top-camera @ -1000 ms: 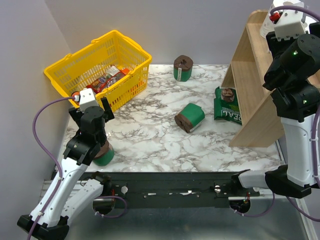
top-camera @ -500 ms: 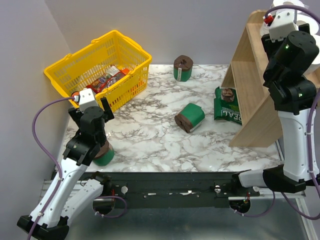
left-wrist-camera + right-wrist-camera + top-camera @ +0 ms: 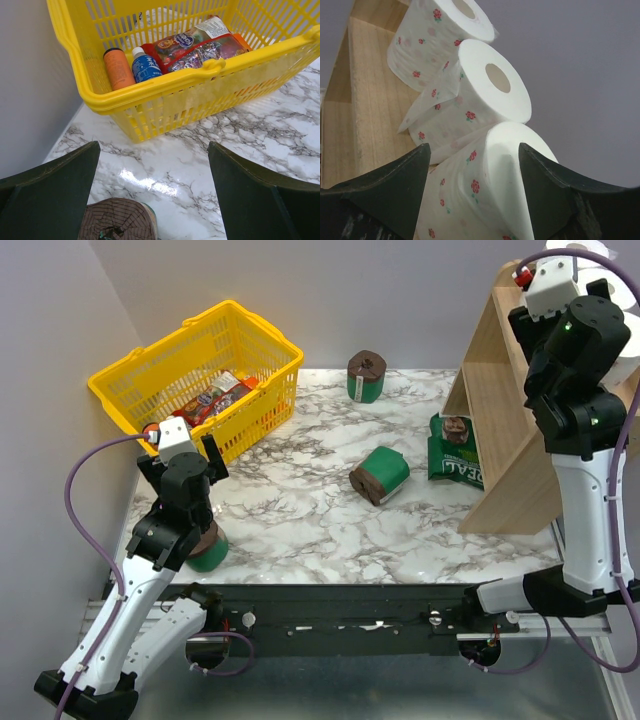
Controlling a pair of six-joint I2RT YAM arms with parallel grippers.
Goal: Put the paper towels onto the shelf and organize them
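Observation:
Three white paper towels with red flowers lie in a row on the top of the wooden shelf (image 3: 365, 90): far (image 3: 440, 30), middle (image 3: 480, 95) and nearest (image 3: 490, 190). My right gripper (image 3: 474, 150) straddles the nearest roll, whose side is creased; I cannot make out whether the fingers press on it. The shelf (image 3: 500, 420) stands at the right of the table. My left gripper (image 3: 152, 150) hangs open and empty just above a green roll with a brown end (image 3: 117, 220), at the table's near left (image 3: 208, 548).
A yellow basket (image 3: 200, 370) with bottles and snack packets stands at the far left, right in front of the left gripper. More green rolls: one upright at the back (image 3: 367, 376), one on its side mid-table (image 3: 380, 475); a green packet (image 3: 450, 462) lies by the shelf.
My right arm has shifted left along the shelf top with its wrist. The left arm and the green rolls have not moved.

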